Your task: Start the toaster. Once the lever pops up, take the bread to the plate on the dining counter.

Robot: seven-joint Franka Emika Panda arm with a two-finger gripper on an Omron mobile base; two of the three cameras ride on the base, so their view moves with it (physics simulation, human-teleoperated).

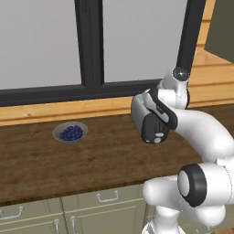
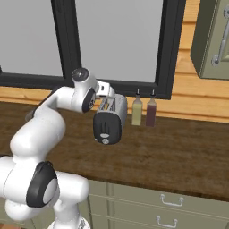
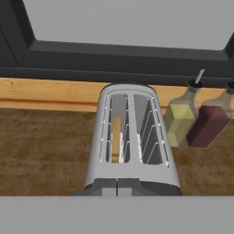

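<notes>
The silver-white toaster (image 2: 110, 117) stands on the dark wood worktop below the window, its black end face turned toward me. On that face sits the pale lever (image 2: 104, 133), just above the round knob. From above, the toaster (image 3: 130, 137) shows two slots, and the tan bread (image 3: 116, 136) stands sunk in the left one. My gripper (image 3: 117, 186) is shut with nothing held, its tips together over the top edge of the black end. In the left base view the toaster (image 1: 150, 128) is partly covered by my wrist. The plate and dining counter are out of view.
Two bottles, one yellow-green (image 2: 137, 112) and one dark red (image 2: 151, 112), stand just right of the toaster against the wooden sill. A grey bowl of blueberries (image 1: 71, 132) sits far left on the worktop. Green drawers (image 2: 170, 201) run below, and a wall cabinet (image 2: 214, 40) hangs at upper right.
</notes>
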